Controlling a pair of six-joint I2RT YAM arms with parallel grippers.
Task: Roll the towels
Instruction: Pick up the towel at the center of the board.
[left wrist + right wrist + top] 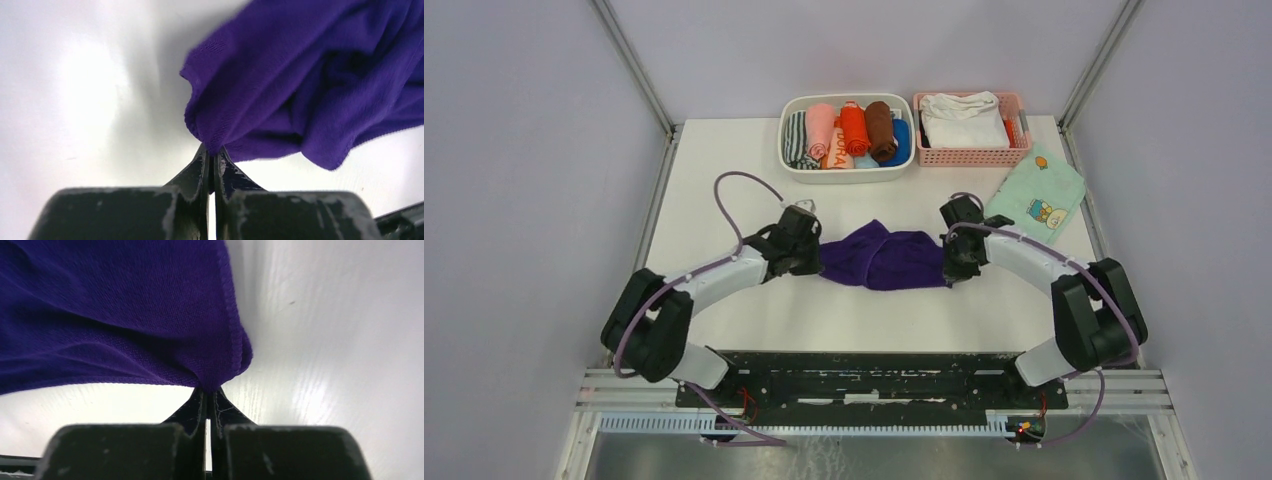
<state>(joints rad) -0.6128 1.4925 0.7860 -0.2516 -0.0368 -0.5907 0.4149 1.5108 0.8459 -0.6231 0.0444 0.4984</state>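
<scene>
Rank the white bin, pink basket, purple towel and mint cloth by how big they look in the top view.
1. white bin
2. pink basket, a little smaller
3. purple towel and mint cloth: too alike to rank, since the towel is bunched up

Item: my left gripper (214, 157), black and scuffed, tips pinched tight on one hemmed corner of the deep purple towel (310, 80), whose bunched folds spread up and right above the white table (75, 100).
</scene>
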